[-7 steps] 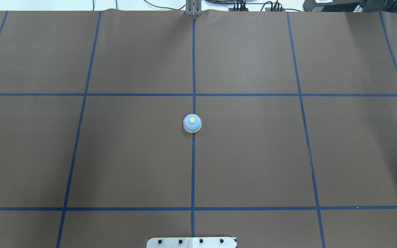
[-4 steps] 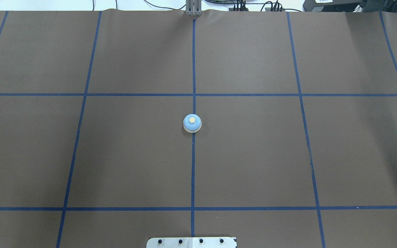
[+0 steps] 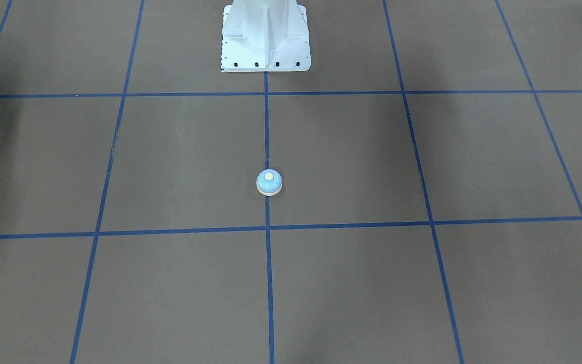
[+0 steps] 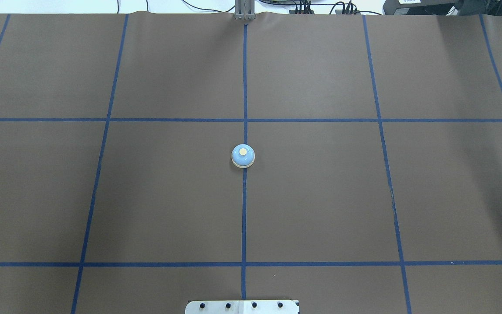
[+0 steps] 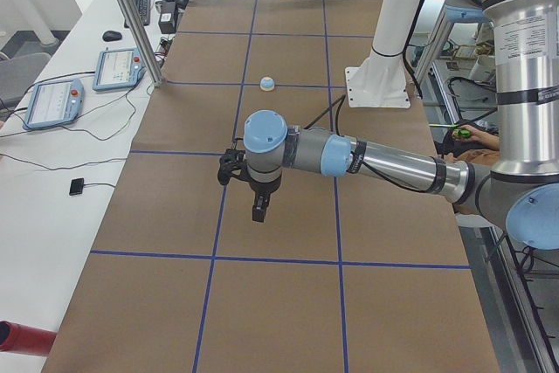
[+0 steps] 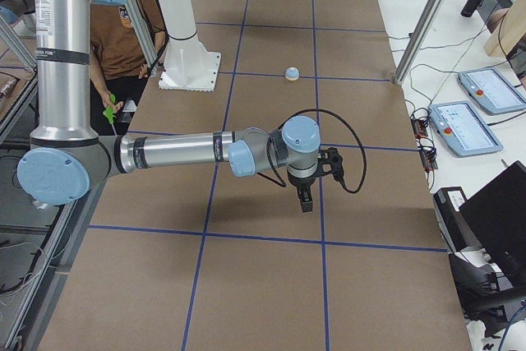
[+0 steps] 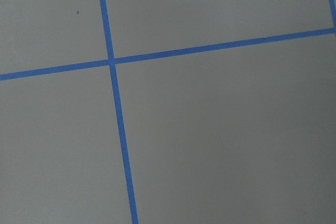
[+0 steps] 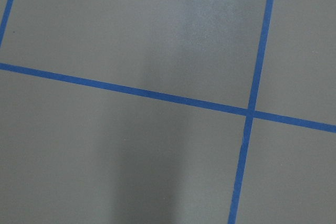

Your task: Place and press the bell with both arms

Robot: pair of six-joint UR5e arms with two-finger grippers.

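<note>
Brown paper covers the bench [image 4: 320,196], ruled into squares by blue tape [image 4: 245,87]. The bell [image 4: 243,156] stands upright on the centre tape line, well out from the white pedestal [image 3: 265,40]. A side desk holds control tablets [image 5: 54,102]. The left arm [image 5: 367,159] and right arm [image 6: 181,152] appear only in the side views, well apart from the bell. I cannot tell whether their jaws are released or clenched. A person [image 6: 119,30] is partly hidden behind the right arm.

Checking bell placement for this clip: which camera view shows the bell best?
Overhead exterior: the bell sits mid-frame on the centre tape line, dome, button and rim clear. Front-facing shows it slightly smaller. Both side views show it small and far. The wrist views miss it.
</note>
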